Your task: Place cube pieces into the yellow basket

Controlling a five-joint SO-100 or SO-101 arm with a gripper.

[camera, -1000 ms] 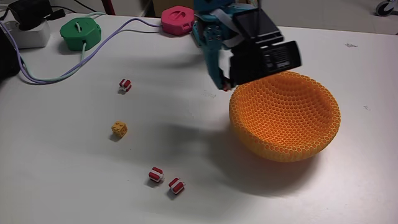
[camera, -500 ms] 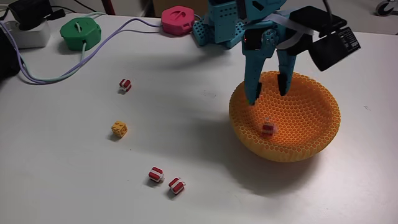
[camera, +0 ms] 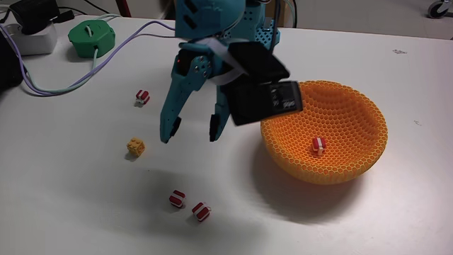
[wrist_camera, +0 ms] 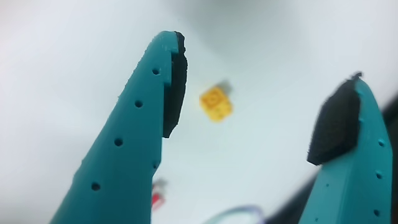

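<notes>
Fingers (camera: 191,134) spread wide and empty, hanging above the white counter (camera: 85,205) with their tips pointing down. In the wrist view the gap (wrist_camera: 249,124) between my two dark pads frames the die cube (wrist_camera: 216,103), which sits closer to the left pad than the right.

Going left to right in the fixed view: a striped cube (camera: 143,96) lies off to my left and farther back; the die cube (camera: 136,147) sits just left of my left tip, down on the counter; two more striped cubes (camera: 178,198) (camera: 201,210) lie side by side nearer the camera, below my tips. To my right stands the basket (camera: 354,166), with one striped cube (camera: 318,145) already resting inside.

I judge the die is my nearest target: I would need a small shift left and a descent. It is square, so no axis matters much. Around it the counter is bare, leaving room for both pads.
</notes>
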